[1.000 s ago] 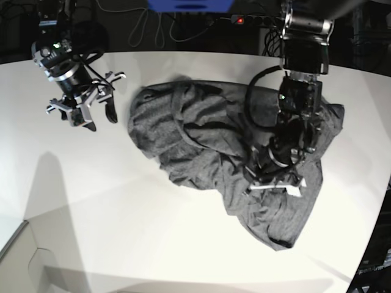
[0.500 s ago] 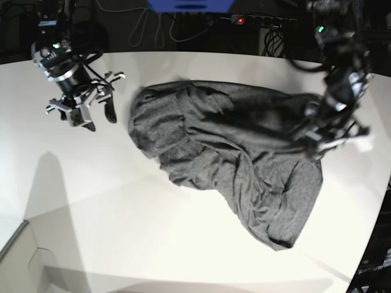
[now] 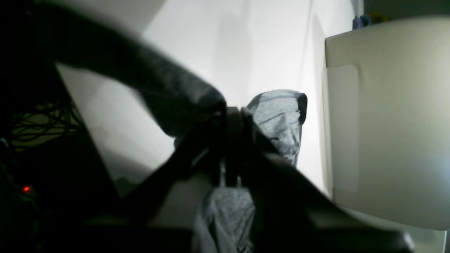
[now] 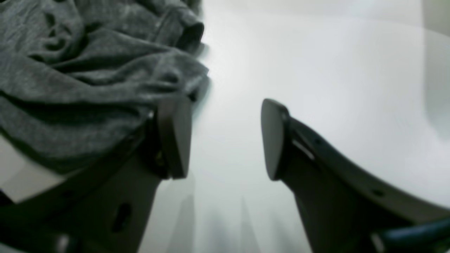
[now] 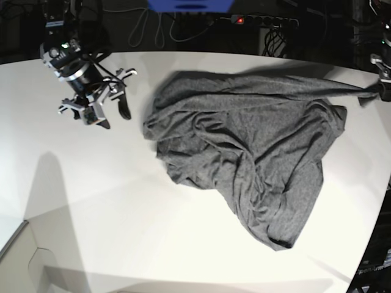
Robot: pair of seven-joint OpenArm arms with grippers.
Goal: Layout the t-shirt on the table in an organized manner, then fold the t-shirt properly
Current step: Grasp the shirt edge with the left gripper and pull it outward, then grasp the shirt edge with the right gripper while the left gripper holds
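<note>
- Base view is showing the t-shirt [image 5: 244, 152] lying crumpled across the middle and right of the table [image 5: 91, 201], with one corner stretched into a taut strip running toward 2 o'clock.
- That strip is ending at the left gripper [image 5: 382, 90], which is sitting at the frame's right edge and mostly cut off there.
- Left wrist view is supplying what the base view is missing: the left gripper's jaws are pressing together, clenching a fold of the grey cloth, with more fabric hanging beyond them; the picture is dark and blurred, so exactly which part of the shirt is pinched is hard to say.
- Base view is placing the right gripper [image 5: 107, 104] at 10 o'clock, hovering near the shirt's left edge but apart from it.
- Right wrist view is showing that gripper's two fingers [image 4: 175, 137] standing well apart with nothing between them, bare table under the gap, and rumpled shirt just beside the left finger.
</note>
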